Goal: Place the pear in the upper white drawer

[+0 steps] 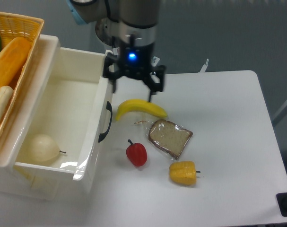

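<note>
White desk (228,142) fills most of the view, its far edge running under the robot's base; the upper white drawer (63,101), glossy cream plastic with a curved black handle on its front, stands open at the desk's left edge; a yellow wicker basket (20,26) sits at the far left corner, touching the drawer's left wall, with an orange piece, a green piece and a pale piece inside; the arm reaches down from the far edge, and the gripper (133,85) hangs above the desk just right of the drawer's front wall, its jaws apart and holding nothing; a banana (141,109) lies just below the jaws, near the drawer handle; a slice of bread in clear wrap (170,137) lies just right of it toward the desk's middle; the pear (43,148) rests on the drawer floor at its near left corner, thin dark stem pointing right; a yellow bell pepper (183,172) sits nearer the front edge; a red pepper (136,153) sits to its left, near the drawer's front
</note>
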You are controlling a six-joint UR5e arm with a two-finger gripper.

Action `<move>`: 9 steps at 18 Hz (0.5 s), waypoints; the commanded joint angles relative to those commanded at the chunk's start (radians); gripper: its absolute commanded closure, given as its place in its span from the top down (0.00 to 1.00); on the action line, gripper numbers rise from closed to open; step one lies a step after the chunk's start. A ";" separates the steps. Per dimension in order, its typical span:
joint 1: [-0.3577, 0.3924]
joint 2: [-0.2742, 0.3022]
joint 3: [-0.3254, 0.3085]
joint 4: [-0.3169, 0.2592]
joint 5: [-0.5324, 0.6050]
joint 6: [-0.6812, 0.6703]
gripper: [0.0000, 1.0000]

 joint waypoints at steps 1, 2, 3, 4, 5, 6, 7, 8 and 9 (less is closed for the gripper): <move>0.023 -0.009 0.000 0.003 0.000 0.037 1.00; 0.052 -0.020 0.000 0.009 0.003 0.071 1.00; 0.078 -0.026 0.000 0.017 0.008 0.107 1.00; 0.098 -0.040 0.000 0.023 0.011 0.146 1.00; 0.123 -0.054 0.000 0.035 0.018 0.184 1.00; 0.141 -0.067 0.002 0.046 0.026 0.221 1.00; 0.157 -0.095 0.006 0.060 0.028 0.255 1.00; 0.175 -0.121 0.014 0.066 0.029 0.290 1.00; 0.189 -0.147 0.023 0.066 0.038 0.324 1.00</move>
